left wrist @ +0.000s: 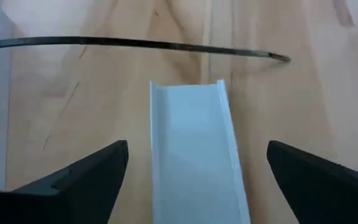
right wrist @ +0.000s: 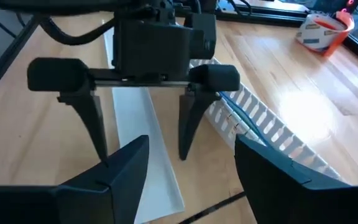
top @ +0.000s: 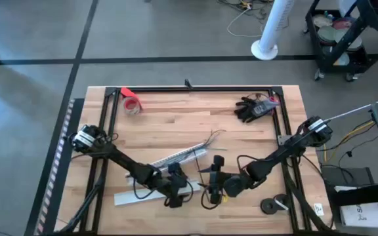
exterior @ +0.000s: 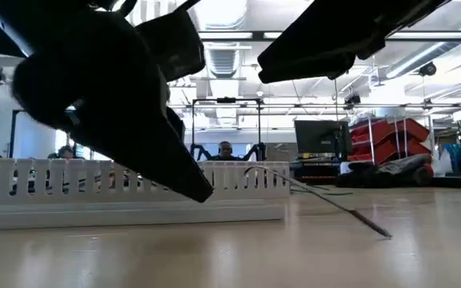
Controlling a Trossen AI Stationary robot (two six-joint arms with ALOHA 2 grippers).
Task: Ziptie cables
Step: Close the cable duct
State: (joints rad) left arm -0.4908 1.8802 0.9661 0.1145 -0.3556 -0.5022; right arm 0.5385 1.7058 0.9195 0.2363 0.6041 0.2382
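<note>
Thin cables (top: pixel 210 137) lying loose on the wooden table (top: pixel 176 118), near its middle, fanning out from the far end of a slotted white cable duct (top: pixel 179 156) that runs diagonally across the boards. One dark strand (left wrist: pixel 135 43) stretched across the wood just beyond the end of a flat white channel (left wrist: pixel 194 149), apart from it, with nothing gripping it. In the low view, a single wire (exterior: pixel 326 200) slanting down to touch the tabletop in front of the slotted duct (exterior: pixel 126 180). Left gripper (top: pixel 176 190) poised over the near end of the white channel, fingers (left wrist: pixel 79 180) spread wide to either side of it, touching neither edge and holding nothing. Seen from the right wrist, those same two fingers (right wrist: pixel 188 124) pointing down, straddling the channel (right wrist: pixel 145 149) with clear gaps. Right gripper (top: pixel 215 187) just beside the left one, near the table's front edge, fingers (right wrist: pixel 120 171) likewise wide apart and empty. Farther off, a red tape roll (top: pixel 132 103) near the far-left corner and a black glove (top: pixel 249 108) near the far-right one.
</note>
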